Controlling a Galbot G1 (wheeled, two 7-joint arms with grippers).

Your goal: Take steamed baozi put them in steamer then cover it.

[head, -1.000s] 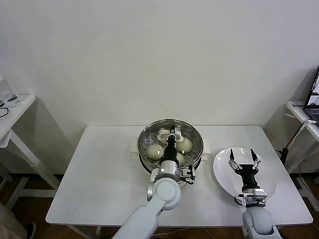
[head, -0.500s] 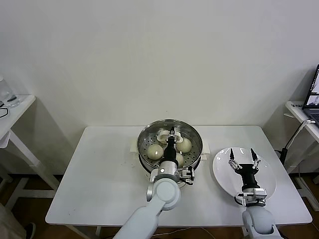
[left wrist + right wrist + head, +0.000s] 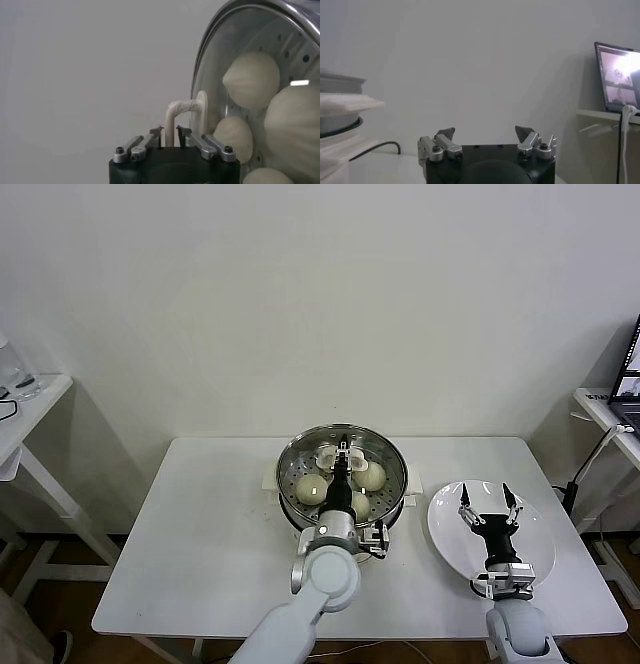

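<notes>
The steamer (image 3: 290, 484) stands at the table's middle with the glass cover (image 3: 385, 456) lying on it. Several cream baozi (image 3: 311, 487) show through the glass. My left gripper (image 3: 343, 452) is over the cover's white handle (image 3: 172, 115), its fingers a little apart on either side of it with small gaps, so it is open and holds nothing. In the left wrist view the baozi (image 3: 251, 80) sit behind the cover (image 3: 220, 50) inside the steamer's rim (image 3: 295, 12). My right gripper (image 3: 488, 506) hangs open and empty over the white plate (image 3: 445, 534).
The white plate lies right of the steamer. A side table (image 3: 30, 409) stands far left, another with a laptop (image 3: 617, 77) far right. The steamer's white base (image 3: 340, 142) and a black cable (image 3: 375, 149) show in the right wrist view.
My left gripper's fingers have parted from the cover's handle, which they pinched before. The cover stays on the steamer. The right arm has not moved.
</notes>
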